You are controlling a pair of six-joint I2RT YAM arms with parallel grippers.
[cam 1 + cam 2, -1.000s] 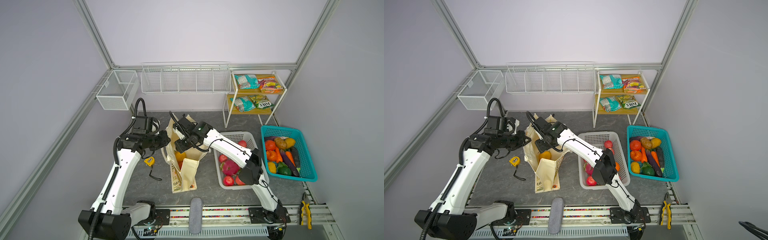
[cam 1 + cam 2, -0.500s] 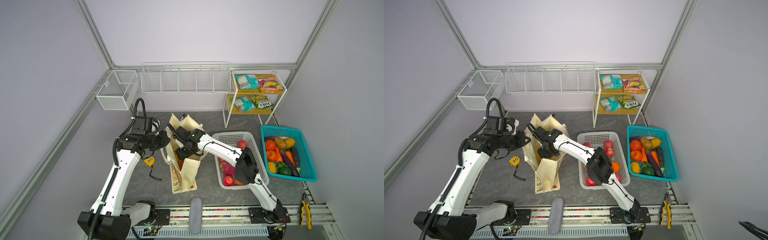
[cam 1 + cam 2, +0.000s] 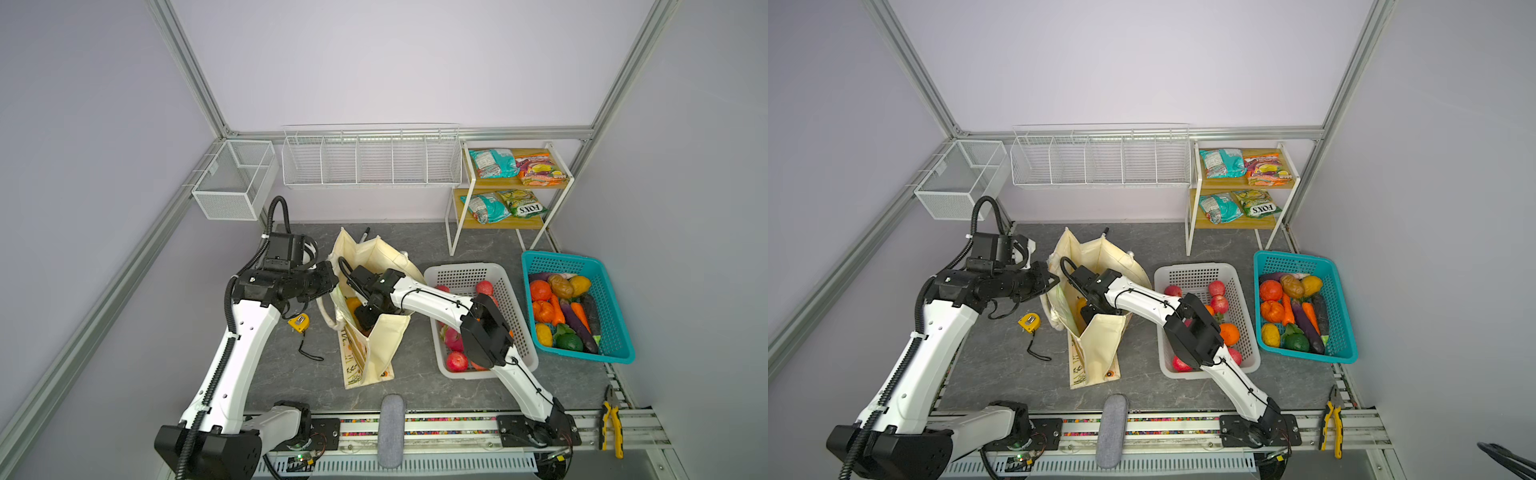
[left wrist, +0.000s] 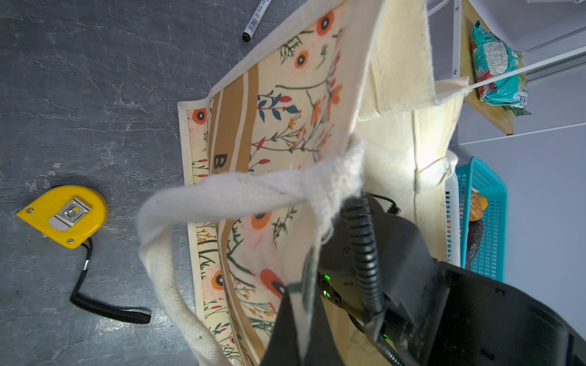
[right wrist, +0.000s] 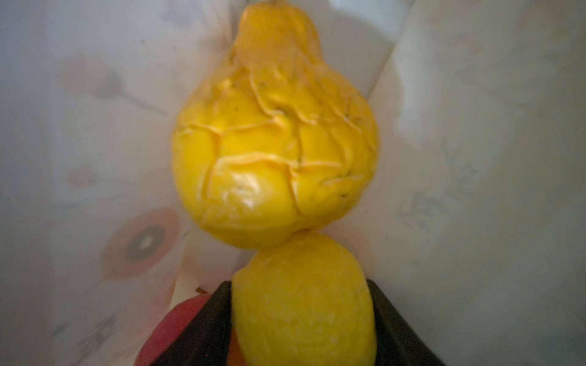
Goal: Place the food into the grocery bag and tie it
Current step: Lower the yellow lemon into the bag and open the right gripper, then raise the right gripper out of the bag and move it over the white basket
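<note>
The grocery bag (image 3: 382, 345), a tall tote of stiff cream canvas with a floral print and thick, fuzzy white rope handles (image 4: 222, 196), stands upright and open on the grey stone-patterned worktop (image 3: 291, 365). It is partly filled: inside lie a wrinkled, pear-shaped yellow fruit (image 5: 276, 152) and a red one (image 5: 177, 326), only partly seen. The right end effector (image 3: 366, 316) reaches down into the bag, its fingers around a pebbly-skinned lemon (image 5: 304, 304) that touches the wrinkled fruit, so this drop looks nearly done. The left end effector (image 3: 330, 282) is closed on the bag's rim, holding the mouth open. Much is left: round fruit in the white perforated plastic basket (image 3: 465, 276) just beside the bag, glossy vegetables in the teal mesh basket (image 3: 611, 307) beyond that, and crinkly snack packets (image 3: 492, 163) on the wooden shelf (image 3: 498, 183) behind the bag. The handles are not yet tied.
</note>
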